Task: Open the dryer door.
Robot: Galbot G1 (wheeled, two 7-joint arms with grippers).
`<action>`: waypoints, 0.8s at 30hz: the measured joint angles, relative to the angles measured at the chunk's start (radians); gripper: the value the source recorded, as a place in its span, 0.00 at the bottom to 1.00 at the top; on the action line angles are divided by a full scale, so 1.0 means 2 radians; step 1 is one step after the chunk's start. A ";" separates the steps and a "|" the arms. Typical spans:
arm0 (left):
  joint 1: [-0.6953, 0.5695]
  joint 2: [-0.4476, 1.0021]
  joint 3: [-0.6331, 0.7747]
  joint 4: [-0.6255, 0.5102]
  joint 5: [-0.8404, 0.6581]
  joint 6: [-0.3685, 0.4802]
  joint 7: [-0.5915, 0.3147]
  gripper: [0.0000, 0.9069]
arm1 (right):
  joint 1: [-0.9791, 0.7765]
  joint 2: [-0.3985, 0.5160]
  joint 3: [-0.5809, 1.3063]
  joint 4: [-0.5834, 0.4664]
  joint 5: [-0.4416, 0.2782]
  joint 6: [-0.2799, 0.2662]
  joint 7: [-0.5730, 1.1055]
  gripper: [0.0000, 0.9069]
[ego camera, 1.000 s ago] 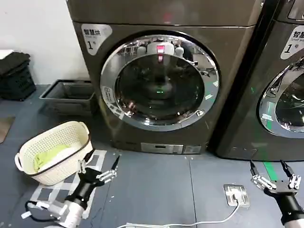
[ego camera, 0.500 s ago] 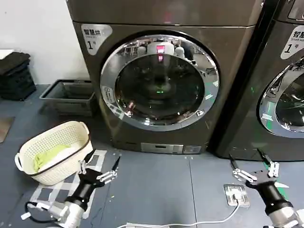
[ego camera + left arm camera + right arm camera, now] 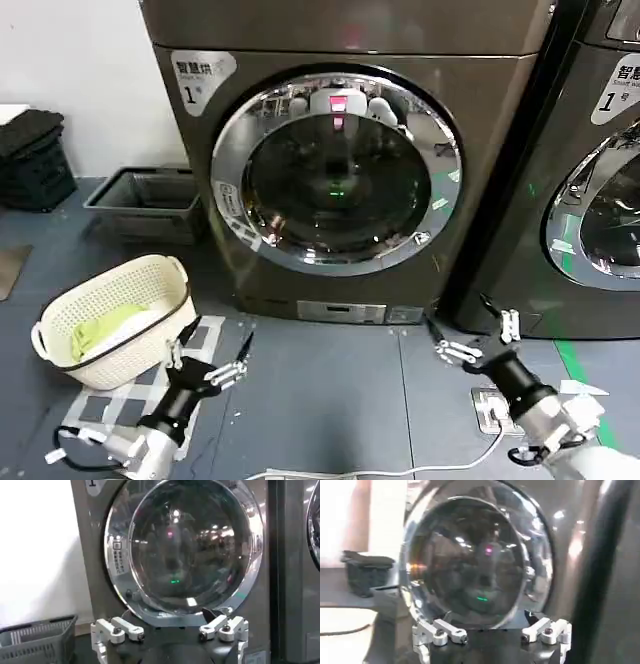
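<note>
Nearest, low over the grey floor [image 3: 320, 400], both arms reach forward. The left gripper [image 3: 212, 352] hangs at the near left with its fingers spread apart and nothing between them, just right of a cream laundry basket [image 3: 60, 312] holding yellow-green cloth [image 3: 100, 328]. The basket stands on a checked floor mat [image 3: 120, 405]. In the left wrist view the left gripper [image 3: 170, 630] shows its two white fingertips wide apart, pointing at the machine ahead.

The right gripper [image 3: 468, 330] is at the near right, close in front of the lower right corner of the bronze-grey machine [image 3: 500, 120], also splayed open and empty. Just beside its arm a floor socket plate [image 3: 495, 410] lies on the floor, with a pale cable [image 3: 400, 470] running off to the left. In the right wrist view the right gripper [image 3: 492, 629] again shows its fingertips well apart, aimed at the round door.

Farther back, the dryer door [image 3: 336, 170] sits shut and flush in the front of the bronze-grey machine, its wide chrome ring around dark glass; neither gripper touches it. It also shows in the wrist views [image 3: 185, 545] [image 3: 475, 555]. A label with the figure 1 [image 3: 200, 78] is at the machine's upper left.

To the right stands a darker second machine [image 3: 600, 200]. At the far left a grey crate [image 3: 145, 200] rests on the floor by the white wall [image 3: 80, 90], with a black crate [image 3: 35, 160] beyond it.
</note>
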State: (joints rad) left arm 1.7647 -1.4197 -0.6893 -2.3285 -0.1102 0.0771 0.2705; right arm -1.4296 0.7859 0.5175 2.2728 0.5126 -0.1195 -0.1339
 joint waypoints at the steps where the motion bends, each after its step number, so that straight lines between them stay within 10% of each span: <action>1: 0.000 -0.001 0.000 -0.001 0.001 0.000 0.000 1.00 | 0.010 -0.006 -0.008 -0.004 0.004 0.000 0.000 1.00; 24: 0.000 -0.008 0.000 0.000 0.013 0.000 0.001 1.00 | 0.259 -0.051 -0.218 -0.078 0.054 -0.009 0.031 1.00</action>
State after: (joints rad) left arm 1.7648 -1.4350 -0.6899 -2.3279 -0.0843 0.0767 0.2735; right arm -0.9122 0.6830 0.0824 2.1171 0.6206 -0.1376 -0.0724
